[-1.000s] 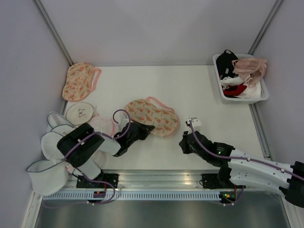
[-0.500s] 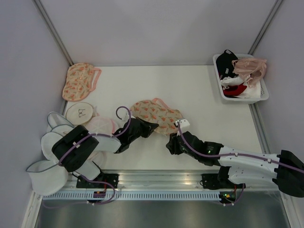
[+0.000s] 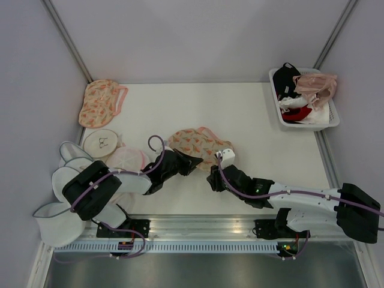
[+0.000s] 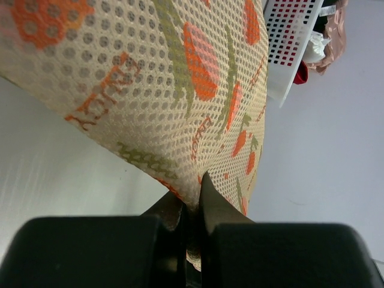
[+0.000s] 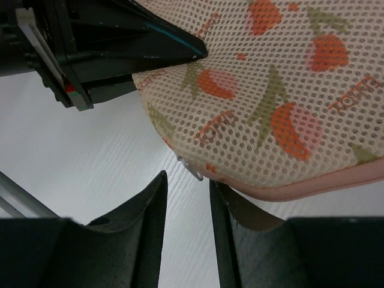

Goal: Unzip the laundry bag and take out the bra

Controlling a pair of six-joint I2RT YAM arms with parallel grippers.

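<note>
The laundry bag [image 3: 197, 143], a peach floral mesh pouch with pink zip trim, lies at the middle of the table. My left gripper [image 3: 188, 162] is shut on the bag's near left edge, and the mesh [image 4: 180, 90] bunches between its fingers at the left gripper [image 4: 195, 191]. My right gripper [image 3: 211, 177] stands open at the bag's near edge. In the right wrist view the right gripper [image 5: 187, 180] has a bare gap, with the small clear zip pull [image 5: 191, 167] just beyond its tips under the bag [image 5: 270, 102]. The bra is hidden.
A second floral pouch [image 3: 99, 102] lies at the back left. White round mesh bags [image 3: 67, 180] are piled by the left arm. A white basket [image 3: 329, 122] of garments stands at the back right, also seen as the basket [image 4: 288, 54] in the left wrist view.
The right arm has swung left to the bag's near edge and its jaws have opened. The left gripper has shifted the bag slightly right, still holding it.
</note>
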